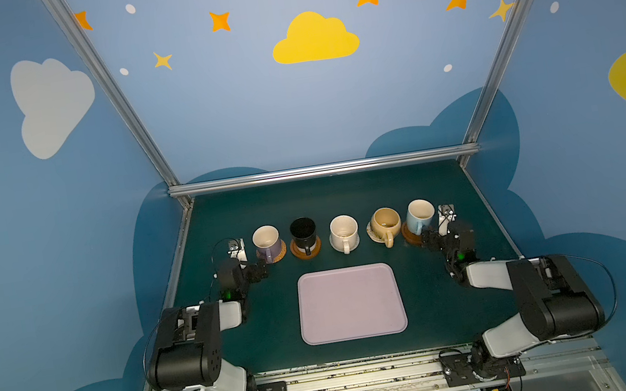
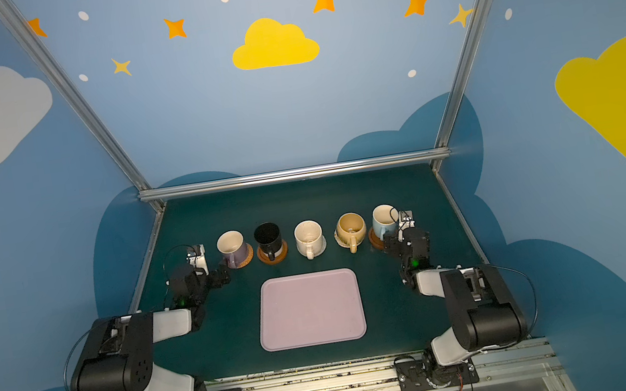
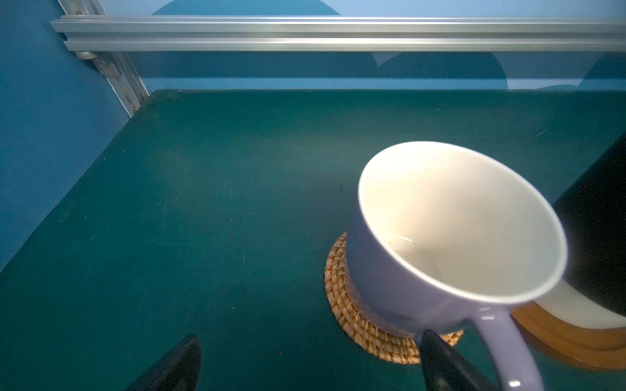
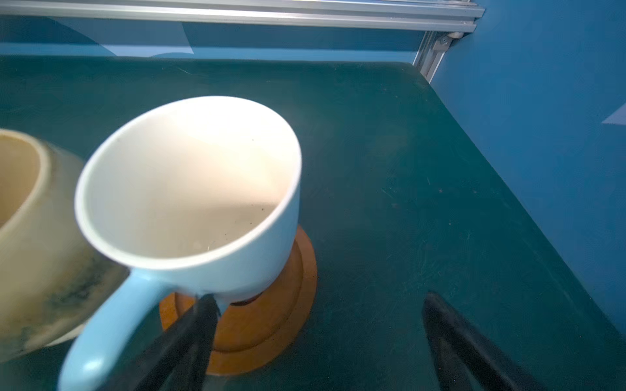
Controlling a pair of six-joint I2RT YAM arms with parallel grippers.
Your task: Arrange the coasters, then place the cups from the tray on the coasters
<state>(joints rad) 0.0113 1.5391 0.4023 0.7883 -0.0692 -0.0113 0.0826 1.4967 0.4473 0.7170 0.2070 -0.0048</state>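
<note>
All five cups stand in a row on the tabletop (image 1: 345,196) behind the tray (image 1: 350,304), each on a coaster: lavender cup (image 1: 266,238), black cup (image 1: 303,230), cream cup (image 1: 344,230), yellow cup (image 1: 385,221), blue cup (image 1: 419,212). The left tool (image 3: 308,342) gapes empty beside the lavender cup's rattan coaster (image 3: 342,304). The right tool (image 4: 320,299) gapes empty too, one finger (image 4: 203,315) in front of the blue cup's wooden coaster (image 4: 271,318)

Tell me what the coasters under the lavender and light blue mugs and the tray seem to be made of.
The tan coaster under the lavender mug looks like woven rattan or similar fibre: matte, with a basket weave. The brown coaster under the light blue mug is probably wood: smooth, orange-brown, with a stepped raised rim. The tray may be plastic or silicone: matte lilac, moulded rounded corners.
</note>
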